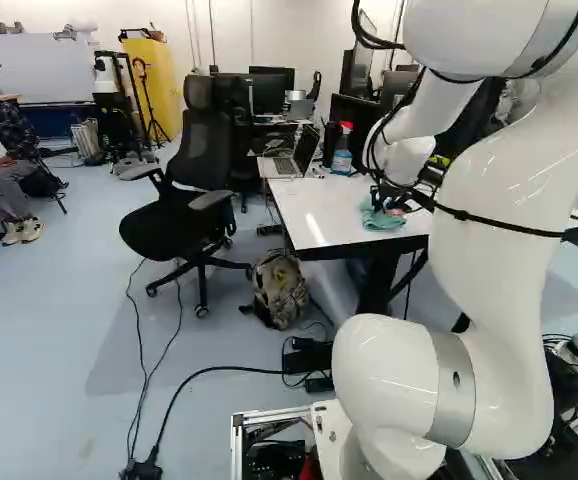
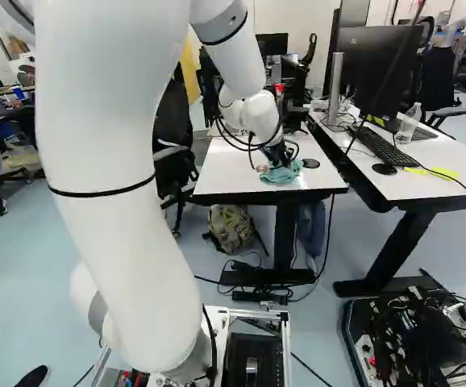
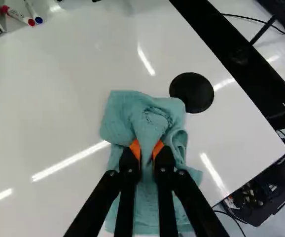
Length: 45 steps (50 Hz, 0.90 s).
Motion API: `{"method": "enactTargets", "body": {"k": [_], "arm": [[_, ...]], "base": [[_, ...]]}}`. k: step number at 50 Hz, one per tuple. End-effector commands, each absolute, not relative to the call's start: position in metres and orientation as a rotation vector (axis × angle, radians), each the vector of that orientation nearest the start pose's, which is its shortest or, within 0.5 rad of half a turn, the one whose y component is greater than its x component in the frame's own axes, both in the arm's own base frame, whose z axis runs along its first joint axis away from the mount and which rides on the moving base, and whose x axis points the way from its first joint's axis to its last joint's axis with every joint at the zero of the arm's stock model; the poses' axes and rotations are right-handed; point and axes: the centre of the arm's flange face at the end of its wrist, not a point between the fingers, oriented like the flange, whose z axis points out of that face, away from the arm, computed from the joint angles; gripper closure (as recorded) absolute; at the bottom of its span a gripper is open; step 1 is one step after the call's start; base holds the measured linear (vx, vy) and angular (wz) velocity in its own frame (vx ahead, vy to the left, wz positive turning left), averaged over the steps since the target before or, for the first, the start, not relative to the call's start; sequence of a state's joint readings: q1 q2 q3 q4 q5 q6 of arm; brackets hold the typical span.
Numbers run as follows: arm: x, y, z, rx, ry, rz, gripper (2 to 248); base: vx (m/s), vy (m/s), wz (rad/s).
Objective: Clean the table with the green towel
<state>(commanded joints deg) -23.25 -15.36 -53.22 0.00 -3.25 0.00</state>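
My claw (image 3: 147, 152) pinched a fold of the green towel (image 3: 117, 114), which lay on the worktop (image 3: 58, 98) right beside the black disc (image 3: 192, 92); the wider stretch to wipe lay away from that disc.

You look from behind the arm (image 1: 499, 230) in both base views, ahead and a little down, one from its left, one from its right. They share the table (image 1: 314, 215), farther off, and the backpack (image 1: 279, 290). Your wrist view faces steeply down along the end effector (image 2: 279, 156), close above the table; with the right base view it shares the black disc (image 3: 192, 93).
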Motion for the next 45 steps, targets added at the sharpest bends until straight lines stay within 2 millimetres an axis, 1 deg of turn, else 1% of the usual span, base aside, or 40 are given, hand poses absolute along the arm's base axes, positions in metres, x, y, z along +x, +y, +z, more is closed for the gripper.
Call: {"method": "enactTargets", "body": {"k": [5,11,23,30,38,45], "arm": [[0.494,-0.203,0.422,-3.056,0.603,-0.951,202],[0.492,-0.192,0.422,-3.056,0.576,-0.947,202],[0.475,-0.179,0.422,-3.059,0.558,-0.934,202],[0.462,-0.179,0.423,-3.06,0.57,-0.927,202],[0.462,-0.182,0.423,-3.06,0.582,-0.928,202],[0.463,-0.192,0.423,-3.06,0.609,-0.93,202]], "base": [[0.0,0.0,0.0],[0.0,0.0,0.0],[0.0,0.0,0.0],[0.0,0.0,0.0],[0.0,0.0,0.0],[0.0,0.0,0.0]]}}
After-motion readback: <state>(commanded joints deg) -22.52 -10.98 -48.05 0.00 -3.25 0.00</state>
